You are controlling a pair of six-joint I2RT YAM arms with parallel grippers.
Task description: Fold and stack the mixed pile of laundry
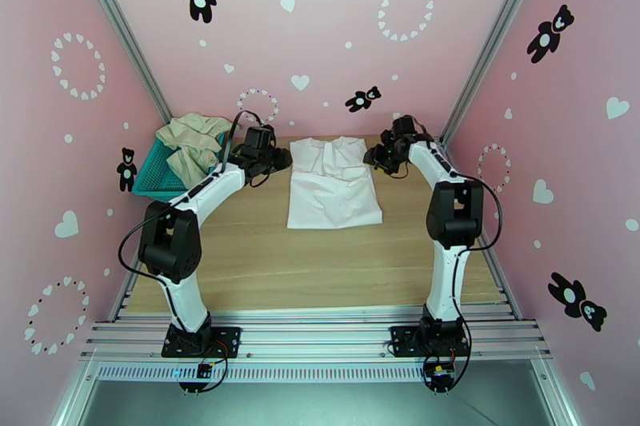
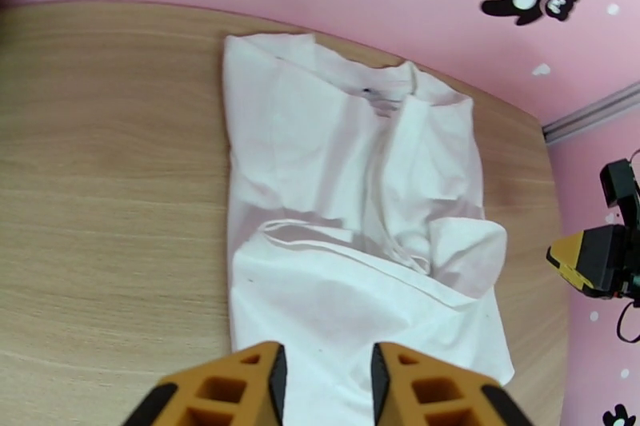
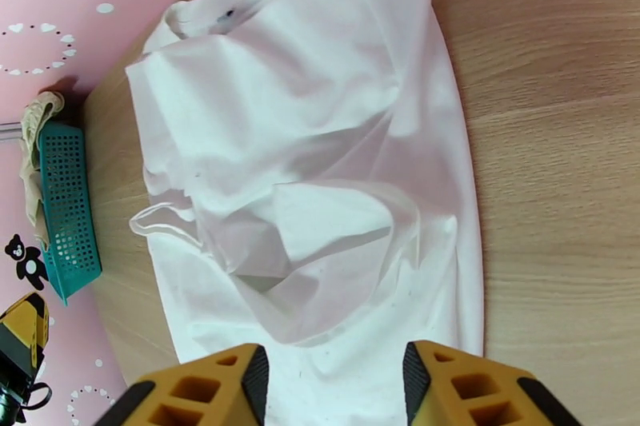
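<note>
The white short-sleeved T-shirt [image 1: 334,184] lies flat in the middle of the top view, toward the far side of the light wood-grain tabletop [image 1: 320,268]. Both sleeves are turned in over the chest, so it's a rough rectangle. The cream-beige cloth garment [image 1: 192,144] sits bunched in the teal plastic mesh basket [image 1: 152,180] at the upper left of the table, spilling over the rim.

The left gripper [image 2: 324,364] hangs at the shirt's left edge near the collar end, jaws parted a bit with nothing pinched. The right gripper [image 3: 336,376] is at the opposite edge, jaws wider, also empty.

My handling guess: thin, light, floppy fabric with zero stiffness, so it'll sag and drag wherever I'm not holding it. The folded-in sleeves look loose and puffy, and I reckon they'd flop open on a fast lift. I'd pinch the two collar-end corners through all layers, one per arm, and carry them toward the hem together.

The wood looks smooth, so the cloth should slide rather than snag. There's plenty of bare table below the shirt in the top view. The pink walls [image 1: 336,28] with bear and heart stickers close in on three sides, and the basket crowds the left arm a little.
</note>
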